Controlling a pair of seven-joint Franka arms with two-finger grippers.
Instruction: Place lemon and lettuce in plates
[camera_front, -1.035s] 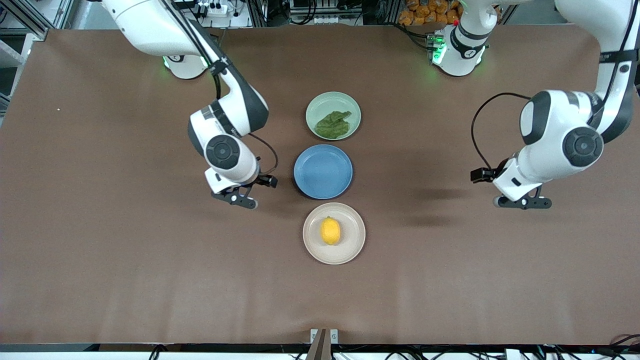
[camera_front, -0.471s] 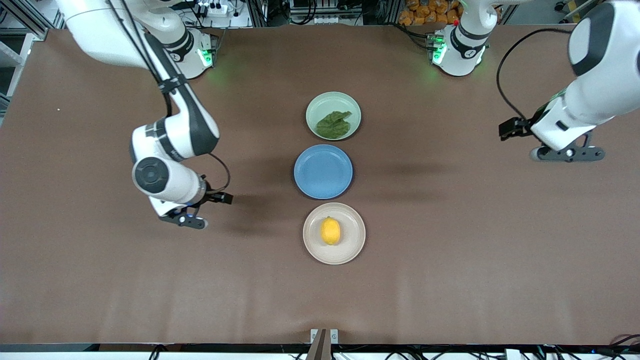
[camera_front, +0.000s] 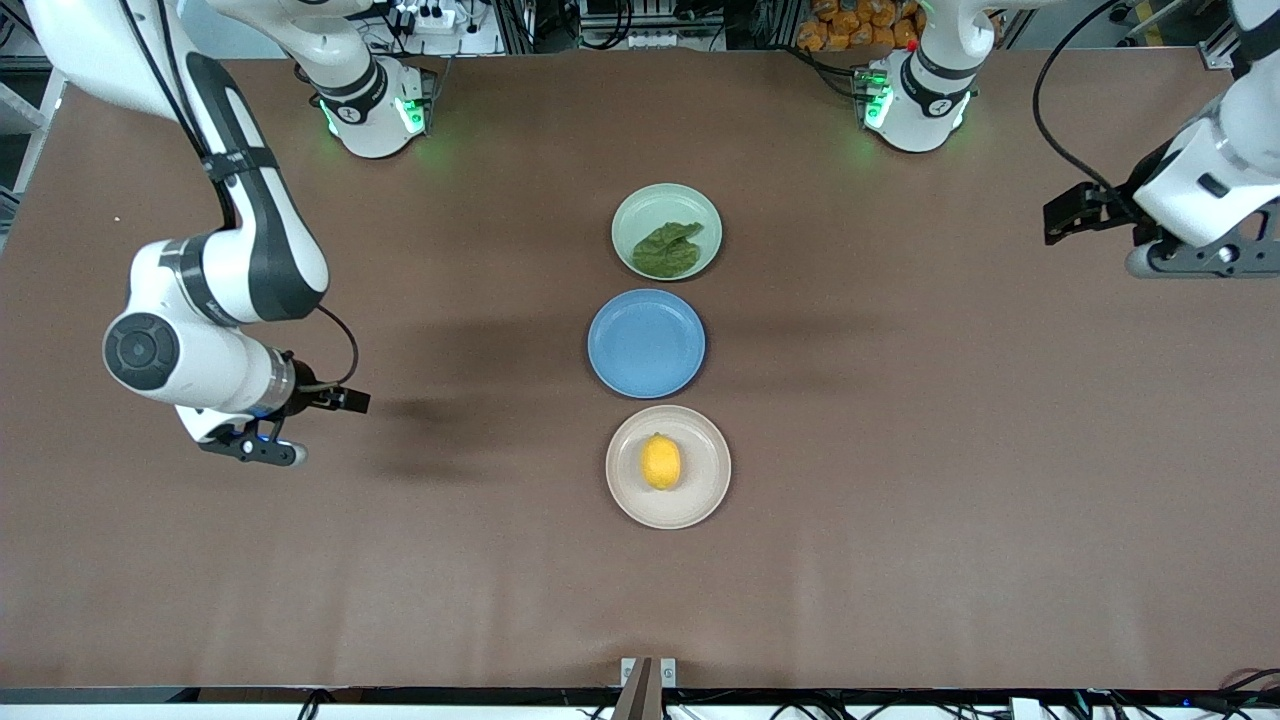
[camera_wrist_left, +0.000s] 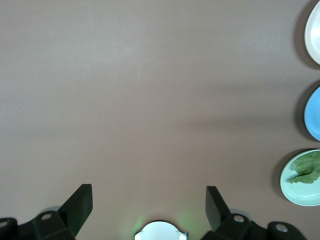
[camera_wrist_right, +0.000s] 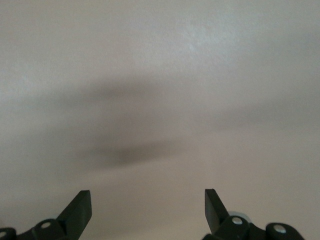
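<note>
Both arms have been drawn back from the row of plates since the earlier frames: the right hand (camera_front: 250, 448) is now found over bare table (camera_front: 900, 520) toward the right arm's end, and the left hand (camera_front: 1195, 262) over bare table toward the left arm's end. Nothing else is seen to have shifted.

Each hand is released, with fingers spread wide and nothing between them, as confirmed in the left wrist view (camera_wrist_left: 149, 210) and the right wrist view (camera_wrist_right: 148, 210). Only bare table lies below the right hand. The three plates are seen well off to one side of the left hand, at the edge of its wrist view.

Task status: the lemon (camera_front: 660, 462) is found resting in the beige-pink plate (camera_front: 700, 505), well apart from both hands. The lettuce (camera_front: 666, 250) is found lying flat in the mint-green plate (camera_front: 630, 215), likewise well apart from both hands. The blue plate (camera_front: 646, 343) between them holds nothing. On this evidence both placements are judged complete and no step is judged outstanding; the arms appear to be retiring to rest.

Count:
- lemons: one
- lettuce leaves: one
- plates: three, of which two are occupied
- arms: two, each with one hand

No item is seen loose on the table.
</note>
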